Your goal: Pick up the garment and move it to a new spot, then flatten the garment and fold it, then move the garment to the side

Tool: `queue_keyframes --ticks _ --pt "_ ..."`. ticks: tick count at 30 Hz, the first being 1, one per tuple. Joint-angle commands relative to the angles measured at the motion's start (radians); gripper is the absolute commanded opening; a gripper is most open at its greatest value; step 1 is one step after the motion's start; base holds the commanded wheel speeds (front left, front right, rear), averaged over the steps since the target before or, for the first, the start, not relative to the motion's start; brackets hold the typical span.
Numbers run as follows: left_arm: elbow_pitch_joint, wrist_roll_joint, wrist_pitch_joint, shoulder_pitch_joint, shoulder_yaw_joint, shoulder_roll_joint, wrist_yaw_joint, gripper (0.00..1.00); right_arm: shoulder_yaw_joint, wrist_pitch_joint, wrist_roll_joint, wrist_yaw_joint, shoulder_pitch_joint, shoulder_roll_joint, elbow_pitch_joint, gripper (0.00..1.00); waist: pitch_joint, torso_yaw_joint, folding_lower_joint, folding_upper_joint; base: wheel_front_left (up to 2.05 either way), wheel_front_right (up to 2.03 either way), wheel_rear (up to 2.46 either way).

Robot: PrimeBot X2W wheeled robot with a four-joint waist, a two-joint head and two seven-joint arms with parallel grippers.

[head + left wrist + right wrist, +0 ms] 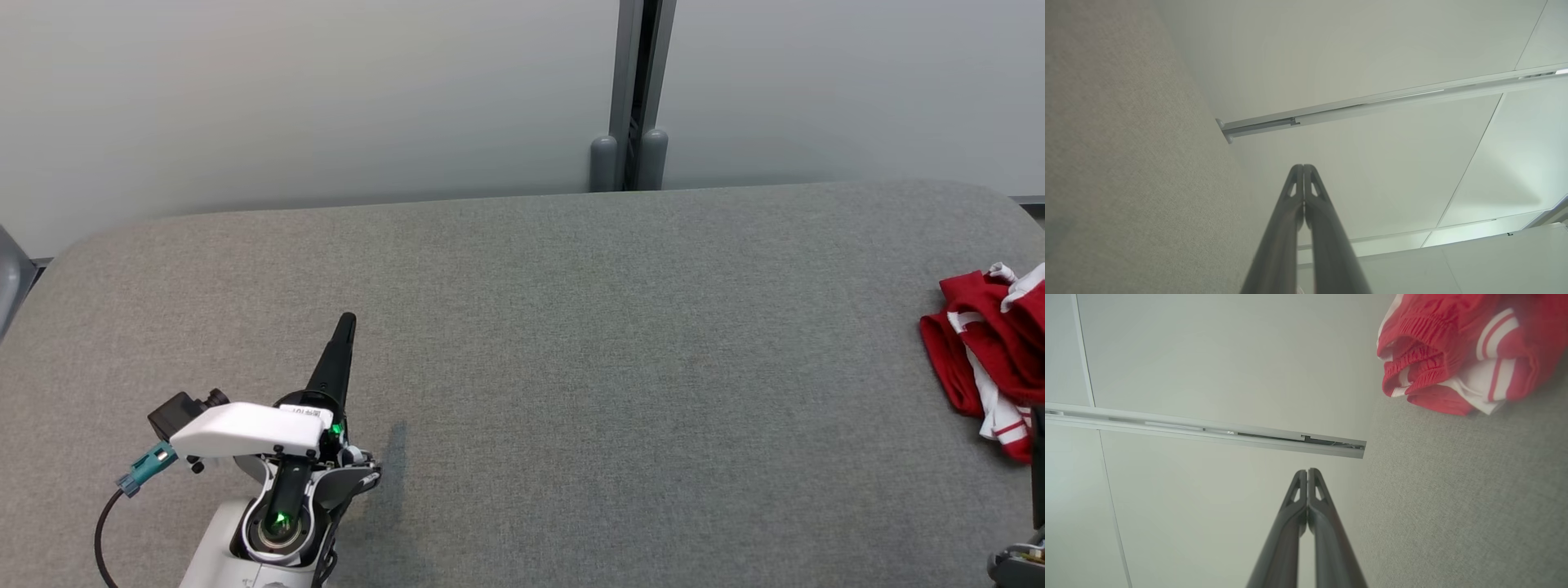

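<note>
The garment (992,359) is a crumpled red piece with white stripes, lying at the far right edge of the grey fabric table (571,367). In the right wrist view the garment (1453,355) fills the upper right corner, its elastic waistband bunched up. My left gripper (347,320) is held above the lower left of the table, far from the garment, fingers pressed together and holding nothing. In its own view the left gripper (1303,167) is shut. My right gripper (1307,471) is also shut and empty, a short way from the garment.
A pale wall with a dark vertical post (641,98) runs behind the table. A dark part of my right arm (1024,555) peeks in at the lower right corner. The table's middle is bare grey fabric.
</note>
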Motion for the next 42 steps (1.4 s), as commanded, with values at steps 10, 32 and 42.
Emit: queue_keyframes --ticks 10,32,42 --pt "0.023 -0.074 0.016 -0.038 0.005 0.004 -0.013 0.00 -0.025 0.025 0.092 0.000 0.014 -0.002 -0.010 0.00 -0.006 -0.009 0.0000 -0.0001 0.00 0.00 0.00" --pt "0.031 -0.099 0.022 -0.043 0.004 0.004 -0.014 0.00 -0.030 0.034 0.119 0.000 0.016 -0.002 -0.011 0.00 -0.009 -0.013 0.0000 -0.0001 0.00 0.00 0.00" --pt "0.031 -0.099 0.022 -0.043 0.004 0.004 -0.014 0.00 -0.030 0.033 0.119 0.000 0.016 -0.002 -0.011 0.00 -0.008 -0.013 0.0000 -0.0001 0.00 0.00 0.00"
